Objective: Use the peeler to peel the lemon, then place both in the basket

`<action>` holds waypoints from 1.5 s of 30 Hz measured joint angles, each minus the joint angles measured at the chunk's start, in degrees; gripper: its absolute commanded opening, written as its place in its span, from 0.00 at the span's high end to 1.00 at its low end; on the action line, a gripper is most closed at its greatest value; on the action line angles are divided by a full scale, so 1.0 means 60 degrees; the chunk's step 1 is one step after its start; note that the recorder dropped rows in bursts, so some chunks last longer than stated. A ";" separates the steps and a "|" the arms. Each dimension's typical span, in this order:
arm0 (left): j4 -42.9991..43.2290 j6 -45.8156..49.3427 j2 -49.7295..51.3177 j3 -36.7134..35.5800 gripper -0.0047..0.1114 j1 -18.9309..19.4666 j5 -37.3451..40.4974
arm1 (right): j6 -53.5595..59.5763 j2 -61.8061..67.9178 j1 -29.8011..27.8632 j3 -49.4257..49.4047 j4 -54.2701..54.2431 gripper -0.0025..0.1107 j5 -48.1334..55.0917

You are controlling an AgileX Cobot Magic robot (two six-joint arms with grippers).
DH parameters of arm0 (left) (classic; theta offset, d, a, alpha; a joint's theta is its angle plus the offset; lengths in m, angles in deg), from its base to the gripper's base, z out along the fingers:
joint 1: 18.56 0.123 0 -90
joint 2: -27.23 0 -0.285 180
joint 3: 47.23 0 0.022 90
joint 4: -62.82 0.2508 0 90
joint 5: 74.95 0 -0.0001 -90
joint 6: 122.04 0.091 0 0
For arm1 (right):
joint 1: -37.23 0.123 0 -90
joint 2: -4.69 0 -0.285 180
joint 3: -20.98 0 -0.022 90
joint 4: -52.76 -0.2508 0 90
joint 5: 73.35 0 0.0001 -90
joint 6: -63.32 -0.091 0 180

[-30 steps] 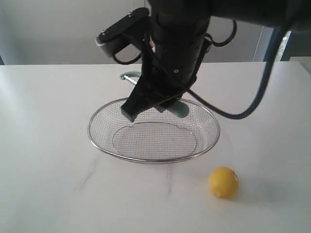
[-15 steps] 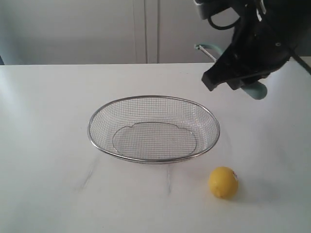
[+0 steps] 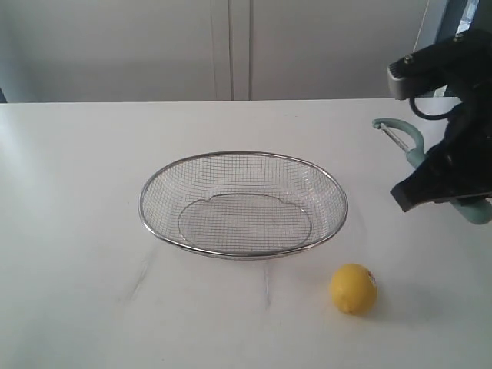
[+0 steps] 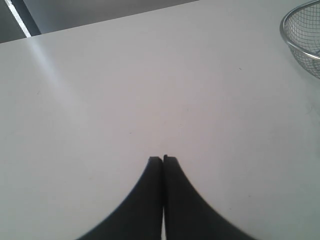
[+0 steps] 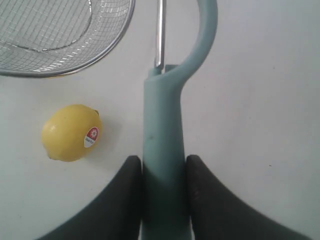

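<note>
The yellow lemon (image 3: pixel 354 289) lies on the white table in front of the basket's right end, its red-and-white sticker showing (image 5: pixel 70 132). The wire-mesh basket (image 3: pixel 243 203) stands mid-table with nothing in it. My right gripper (image 5: pixel 163 162) is shut on the pale teal handle of the peeler (image 5: pixel 167 125); in the exterior view the right gripper (image 3: pixel 440 188) hangs above the table at the right, with the peeler (image 3: pixel 403 138) sticking out beyond it, its looped head and blade pointing away. My left gripper (image 4: pixel 163 159) is shut on nothing, over bare table left of the basket (image 4: pixel 303 35).
The white table (image 3: pixel 77 200) runs wide to the left and front. A pale wall with a door seam (image 3: pixel 231 46) stands behind its far edge. The right arm's black body (image 3: pixel 453 77) and cable rise at the right edge.
My right arm has swung from above the basket's back rim over to the far right, carrying the peeler with it. The lemon and the basket have not moved.
</note>
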 measured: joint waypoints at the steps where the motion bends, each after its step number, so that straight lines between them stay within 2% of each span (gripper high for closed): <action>1: 0.0000 0.0000 0.0000 0.0000 0.96 0.0000 0.0000 | 0.0000 -0.0103 -0.0085 -0.0087 0.0000 0.98 -0.0056; 8: 0.0000 0.0000 0.0000 0.0000 0.96 0.0000 0.0000 | -0.0021 -0.0801 -0.0484 -0.0502 -0.0018 0.98 -0.0519; 45: 0.0000 0.0000 0.0000 0.0000 0.96 0.0000 -0.0016 | -0.0021 -0.0841 -0.0542 -0.0521 -0.0058 0.98 -0.0651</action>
